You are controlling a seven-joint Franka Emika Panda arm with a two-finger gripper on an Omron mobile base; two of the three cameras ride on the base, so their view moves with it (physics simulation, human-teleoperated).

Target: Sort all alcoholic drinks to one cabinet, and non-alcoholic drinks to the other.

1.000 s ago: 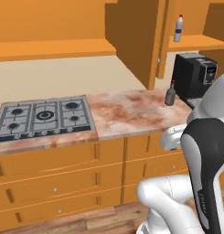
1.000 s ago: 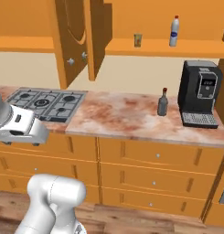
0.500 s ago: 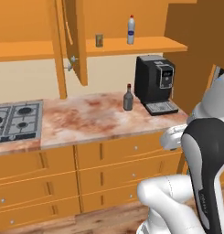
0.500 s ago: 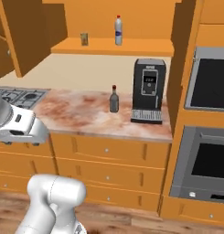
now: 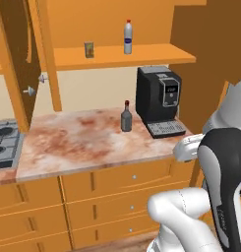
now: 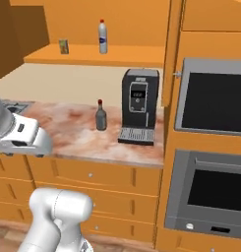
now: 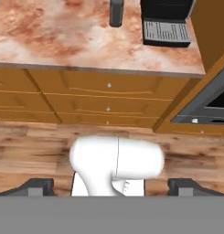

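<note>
Marble-patterned surface (image 5: 82, 142) carries the squat grey bottle (image 5: 126, 117) with its red cap, standing upright just beside the black coffee machine (image 5: 158, 100), on that machine's left in both base views. The machine's drip tray sits at its foot, near the surface's right end. Up on the open shelf (image 5: 141, 54) stand the small yellow-green juice carton (image 5: 89, 49) and, near it, the taller white plastic bottle (image 5: 127, 37) with the blue label, both upright and apart from each other. An open cabinet door (image 5: 16, 64) hangs at the left, its knobs showing beside the shelf. A gas hob (image 5: 5, 142) lies at the surface's left edge. Drawers (image 5: 117, 179) run below; a built-in oven (image 6: 210, 147) stands to the right. The tool (image 7: 111, 186) points down over the wooden floor, fingers (image 7: 38, 186) spread wide apart, holding nothing.
</note>
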